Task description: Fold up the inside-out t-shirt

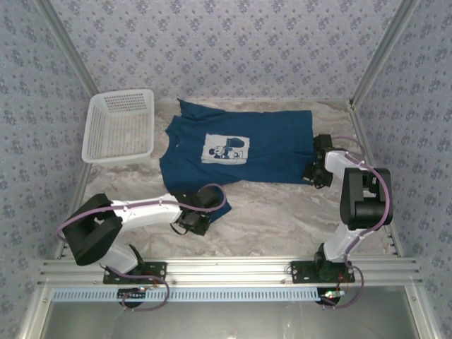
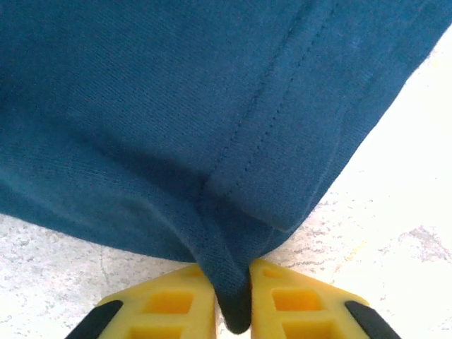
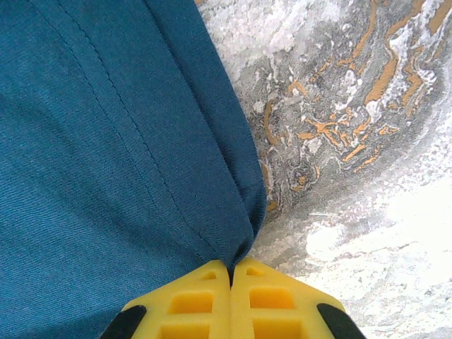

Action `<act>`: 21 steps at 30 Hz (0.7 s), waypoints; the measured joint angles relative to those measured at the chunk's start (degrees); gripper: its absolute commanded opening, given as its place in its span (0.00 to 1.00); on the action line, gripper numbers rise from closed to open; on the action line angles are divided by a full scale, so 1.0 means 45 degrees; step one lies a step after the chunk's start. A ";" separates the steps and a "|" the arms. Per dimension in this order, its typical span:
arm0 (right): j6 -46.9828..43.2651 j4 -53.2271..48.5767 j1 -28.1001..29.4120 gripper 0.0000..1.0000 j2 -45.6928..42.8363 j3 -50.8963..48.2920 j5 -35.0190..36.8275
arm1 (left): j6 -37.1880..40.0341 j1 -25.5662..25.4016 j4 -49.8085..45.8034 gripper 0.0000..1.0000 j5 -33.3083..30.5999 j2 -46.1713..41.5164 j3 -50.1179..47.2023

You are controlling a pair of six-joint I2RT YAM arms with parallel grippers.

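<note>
The inside-out t-shirt (image 1: 240,145), dark navy with a whitish print patch (image 1: 227,149), lies spread flat across the marble table, collar to the left. My left gripper (image 1: 200,212) sits at the shirt's near left sleeve; its yellow jaws are shut on a bunched fold of the sleeve hem (image 2: 236,296). My right gripper (image 1: 315,171) is at the shirt's near right corner, its yellow jaws pressed together on the hemmed corner of the cloth (image 3: 244,244).
A white plastic lattice basket (image 1: 120,125) stands at the back left, just left of the shirt's collar. Bare marble tabletop (image 1: 282,219) stretches between the shirt and the arm bases. Patterned walls close in the table on three sides.
</note>
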 measured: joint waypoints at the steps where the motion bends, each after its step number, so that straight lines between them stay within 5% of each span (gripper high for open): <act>1: 0.0000 0.0005 0.0000 0.00 -0.0015 -0.0015 -0.0005 | 0.0019 0.0005 -0.0010 0.04 0.0010 -0.0005 0.0000; 10: 0.0005 -0.0049 -0.0073 0.00 -0.1224 -0.0602 -0.0636 | -0.0180 0.0835 -0.0316 0.00 0.0063 -0.2540 -0.0107; 15: 0.0015 -0.0165 -0.0335 0.00 -0.3716 -0.0559 -0.1457 | -0.0199 0.3453 -0.0622 0.00 0.0015 -0.6339 0.0520; 21: 0.0257 -0.0325 -0.0563 0.00 -0.5911 0.0593 -0.2472 | 0.0112 0.6086 -0.0719 0.00 -0.0350 -0.8063 0.3313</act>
